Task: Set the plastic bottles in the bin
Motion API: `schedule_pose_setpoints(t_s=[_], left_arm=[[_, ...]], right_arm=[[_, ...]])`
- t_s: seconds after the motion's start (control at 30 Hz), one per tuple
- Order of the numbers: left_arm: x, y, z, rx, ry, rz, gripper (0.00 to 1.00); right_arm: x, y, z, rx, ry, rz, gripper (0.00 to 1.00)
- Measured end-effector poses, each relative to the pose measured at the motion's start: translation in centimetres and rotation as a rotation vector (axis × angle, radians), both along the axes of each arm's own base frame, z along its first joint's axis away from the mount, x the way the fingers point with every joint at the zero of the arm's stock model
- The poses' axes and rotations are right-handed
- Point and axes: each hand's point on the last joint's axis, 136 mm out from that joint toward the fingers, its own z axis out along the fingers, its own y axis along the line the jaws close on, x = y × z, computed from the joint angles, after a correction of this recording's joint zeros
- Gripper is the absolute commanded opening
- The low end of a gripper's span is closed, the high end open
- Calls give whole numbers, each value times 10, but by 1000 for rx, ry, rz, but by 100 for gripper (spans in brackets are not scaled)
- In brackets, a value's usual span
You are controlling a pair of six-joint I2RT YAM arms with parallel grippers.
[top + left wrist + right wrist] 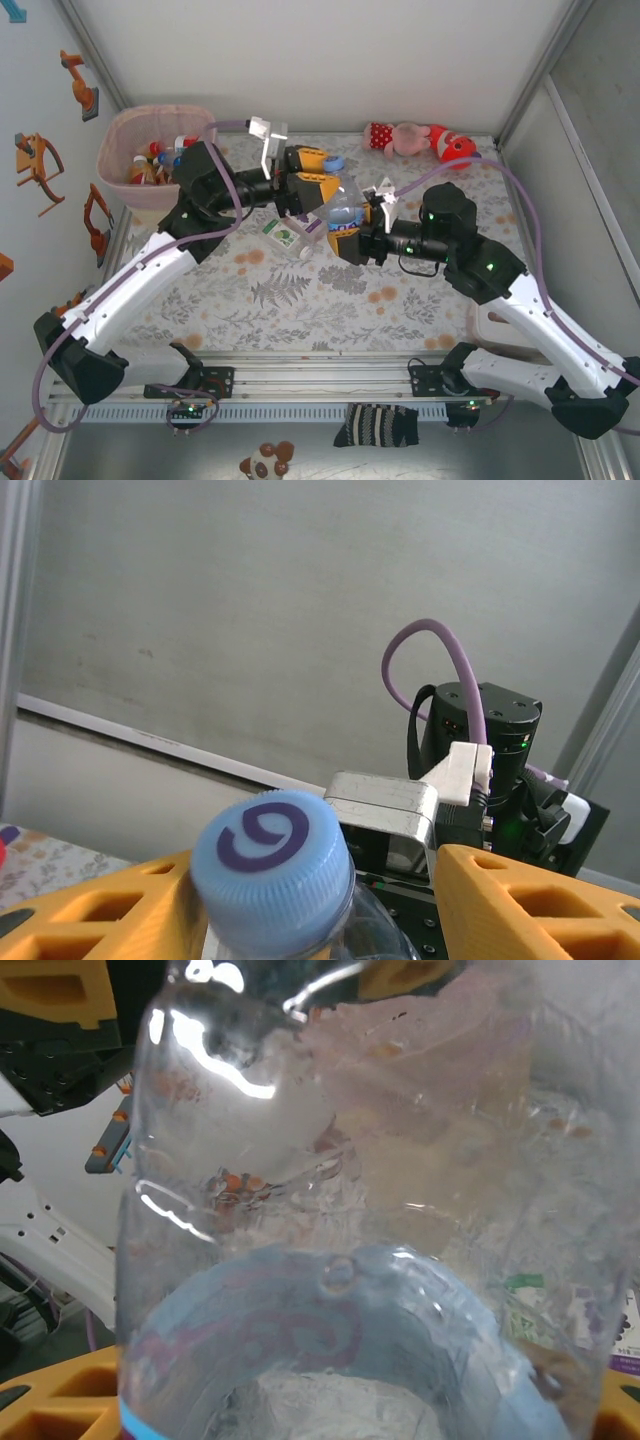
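A clear plastic bottle with a pale blue cap and a blue label hangs above the middle of the table between both arms. My right gripper is shut on its label end, and the bottle's clear body fills the right wrist view. My left gripper stands open around the cap end. In the left wrist view the cap leans against one yellow finger and a gap shows to the other. The pale pink bin stands at the far left with several bottles inside. A small carton, with a green-and-white label, lies on the table below the grippers.
A pink-and-red plush toy lies at the far right by the back wall. A white box sits under my right arm near the right wall. The floral table cloth is bare towards the front.
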Motion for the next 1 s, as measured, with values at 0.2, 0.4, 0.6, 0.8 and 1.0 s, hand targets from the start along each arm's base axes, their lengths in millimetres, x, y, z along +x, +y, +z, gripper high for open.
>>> schedule_pose_setpoints(t_s=[0.2, 0.4, 0.6, 0.8, 1.0], left_arm=[[4, -3, -3, 7, 14, 10, 55], [3, -2, 3, -4, 3, 13, 46], [5, -4, 2, -1, 19, 15, 34], [5, -4, 2, 0, 27, 15, 25], [8, -2, 0, 22, 6, 55, 23]], right_arm=[[-2, 1, 0, 1, 3, 11, 58], [-3, 2, 0, 3, 5, 21, 58], [-3, 3, -2, -2, 5, 25, 57], [-1, 3, -3, -7, -1, 20, 64], [7, 0, -6, -21, 3, -28, 83]])
